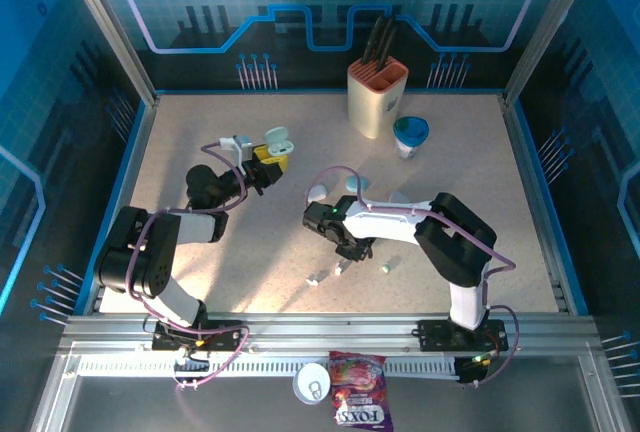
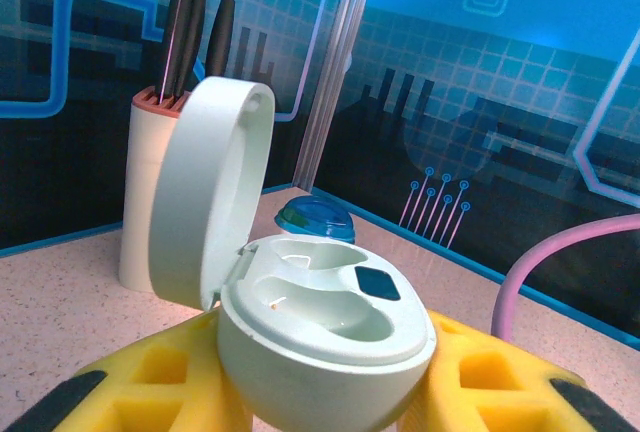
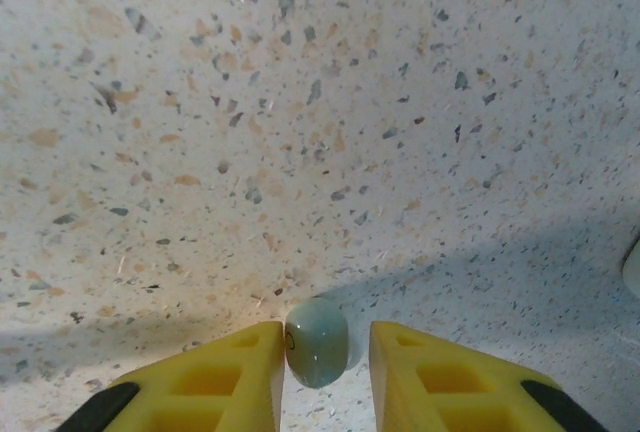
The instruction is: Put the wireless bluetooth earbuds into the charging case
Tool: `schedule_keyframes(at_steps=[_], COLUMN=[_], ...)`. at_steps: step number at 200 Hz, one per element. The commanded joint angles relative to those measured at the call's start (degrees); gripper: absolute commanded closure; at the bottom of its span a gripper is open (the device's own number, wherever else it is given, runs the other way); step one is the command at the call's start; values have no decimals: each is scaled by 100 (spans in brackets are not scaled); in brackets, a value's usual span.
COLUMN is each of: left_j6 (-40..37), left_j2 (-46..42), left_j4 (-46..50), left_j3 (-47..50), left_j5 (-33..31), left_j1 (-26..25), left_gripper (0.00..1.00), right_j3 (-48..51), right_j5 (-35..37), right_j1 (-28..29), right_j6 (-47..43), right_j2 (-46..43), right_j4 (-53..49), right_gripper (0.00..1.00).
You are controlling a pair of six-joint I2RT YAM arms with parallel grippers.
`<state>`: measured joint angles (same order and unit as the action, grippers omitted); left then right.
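The right gripper (image 3: pixel 327 332) is hanging low over the speckled table (image 3: pixel 300 102), and the earbud (image 3: pixel 317 354) is sitting right between its yellow fingers (image 3: pixel 220 382). It is looking like a tiny glossy bead, pale blue-green and rounded, with a small dark ring mark on its 9 o'clock flank. In the wrist view it is standing a touch taller than wide, so its long axis is running from 12 to 6 o'clock. The stem is not showing, so which end is leading I cannot tell.

The jaws are standing narrow around it and not clamped: the finger at 9 o'clock is touching the bud, and the one at 3 o'clock is showing a sliver of table in between.

From above, that gripper (image 1: pixel 347 250) is working just toward 6 o'clock from the table's middle, and loose buds (image 1: pixel 340 269) are lying near it at 6 o'clock.

Over at 10 o'clock, the left gripper (image 1: pixel 268 160) is squeezing the charging case (image 2: pixel 330 322) between its fingers. The case is pale and pebble-shaped. Its lid (image 2: pixel 215 192) is standing open and both wells are showing bare.
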<state>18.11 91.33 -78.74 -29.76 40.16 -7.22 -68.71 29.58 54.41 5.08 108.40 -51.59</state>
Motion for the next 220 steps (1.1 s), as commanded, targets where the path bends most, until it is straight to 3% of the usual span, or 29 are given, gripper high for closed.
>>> schedule_keyframes(at_steps=[1,77,123,169,220], left_j6=[70,53,-5,-78,-278], left_j2=[-50,-45,-34,-89,25], left_j4=[-159,-160,-159,-159,-155], left_j3=[-52,-39,-39,-24,4], left_j5=[71,96,207,286,247], left_j1=[63,62,63,29,-340], left_gripper=[71,71,71,71,71], right_j3=[-81,-119,13,645,1608], right_j5=[58,63,-311,-1435,-3334], right_j1=[-73,-119,-428,-1190,-2373], right_j6=[81,188,626,1142,1640], right_j2=[63,103,-307,-1265,-2418], right_j4=[-96,-118,45,720,1856], right_gripper=[74,80,80,80,80])
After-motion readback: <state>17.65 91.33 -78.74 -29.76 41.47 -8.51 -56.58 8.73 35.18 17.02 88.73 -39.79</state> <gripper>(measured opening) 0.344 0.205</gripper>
